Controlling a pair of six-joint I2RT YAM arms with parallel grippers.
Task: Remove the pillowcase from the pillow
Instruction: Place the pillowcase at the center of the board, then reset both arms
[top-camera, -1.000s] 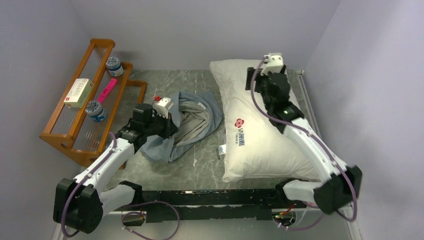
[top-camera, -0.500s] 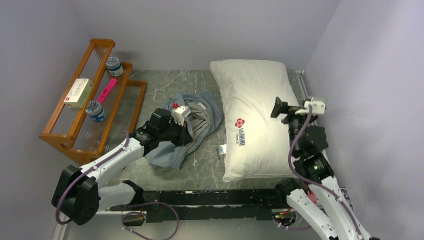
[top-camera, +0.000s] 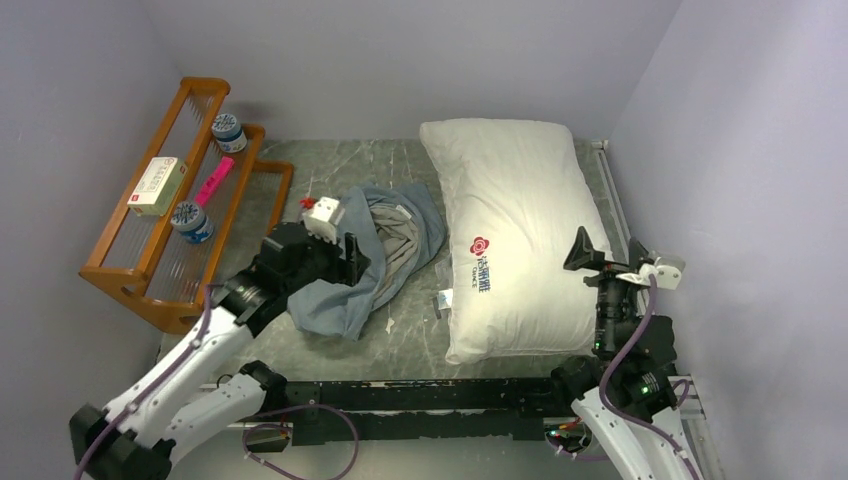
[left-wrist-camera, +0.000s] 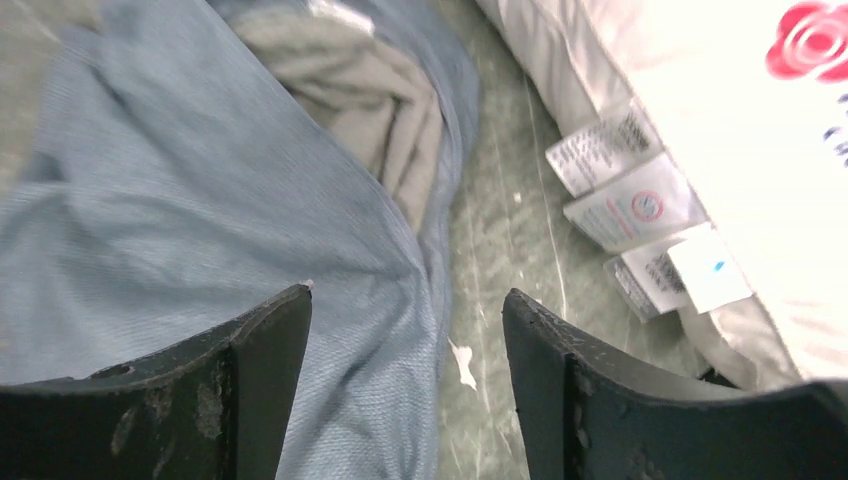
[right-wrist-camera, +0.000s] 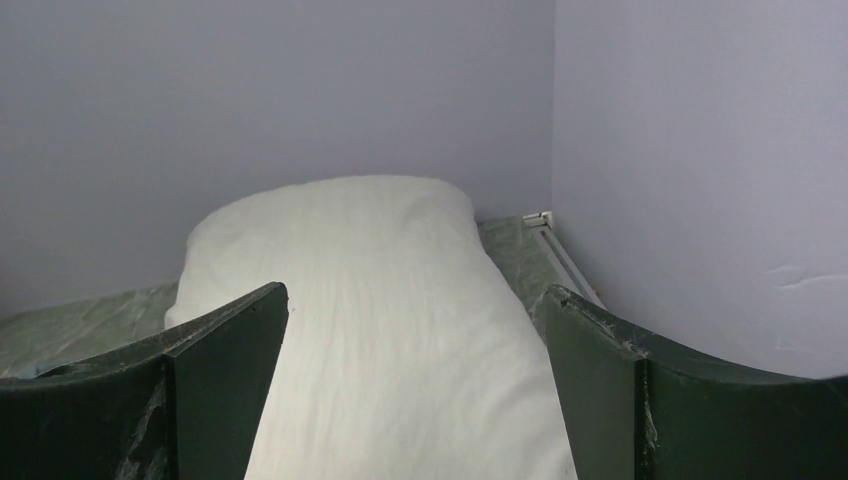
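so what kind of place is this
Most likely a robot test cell, not a bedroom: a left arm and right arm bolted to the marbled table, bare lilac walls boxing it in, and staged props such as the pillow, pillowcase and a wooden rack.

I see the pillowcase (top-camera: 375, 250) lying off the pillow (top-camera: 520, 230), a crumpled heap on the table (top-camera: 410, 312) to its left. Its grey-blue face is turned outward, and paler beige-grey folds show in the middle. The pillow lies bare and flat, plump and white, its long side running from the near edge toward the far wall. A red flower logo and dark lettering sit by its left edge, with small tags sticking out below them. The two lie just beside each other.
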